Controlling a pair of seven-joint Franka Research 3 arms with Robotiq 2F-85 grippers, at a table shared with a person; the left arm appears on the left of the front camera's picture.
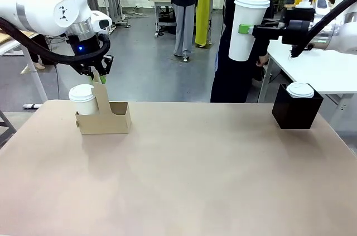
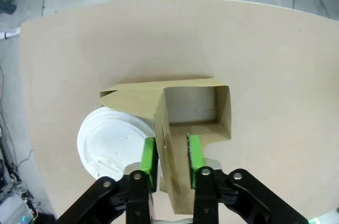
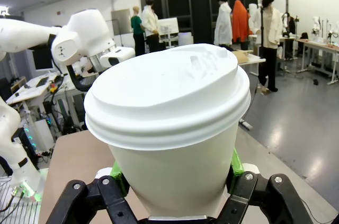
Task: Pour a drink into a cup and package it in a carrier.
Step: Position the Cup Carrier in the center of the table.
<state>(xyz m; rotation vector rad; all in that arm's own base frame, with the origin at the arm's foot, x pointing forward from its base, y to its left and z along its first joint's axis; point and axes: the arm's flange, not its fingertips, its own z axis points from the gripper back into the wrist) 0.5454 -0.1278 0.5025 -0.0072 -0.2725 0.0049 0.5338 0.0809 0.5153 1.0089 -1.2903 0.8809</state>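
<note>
The brown cardboard carrier (image 1: 111,120) stands at the table's back left. A white lidded cup (image 1: 82,100) sits in its left hole. My left gripper (image 1: 99,77) comes down from above, shut on the carrier's tall centre handle tab (image 2: 168,128). In the left wrist view the green pads (image 2: 148,155) press on both sides of the tab, with the cup's lid (image 2: 114,142) beside them and an empty hole (image 2: 193,105) ahead. My right gripper (image 1: 244,28) holds a tall white lidded cup (image 1: 248,24) upright, high above the table's right side; its lid (image 3: 169,91) looms close. The drink is hidden under the lids.
A black cube-shaped box (image 1: 295,112) with another lidded cup (image 1: 300,89) in its top stands at the back right. A person in dark clothes (image 1: 234,68) stands behind the table, just past the raised cup. A white table (image 1: 329,71) lies beyond on the right.
</note>
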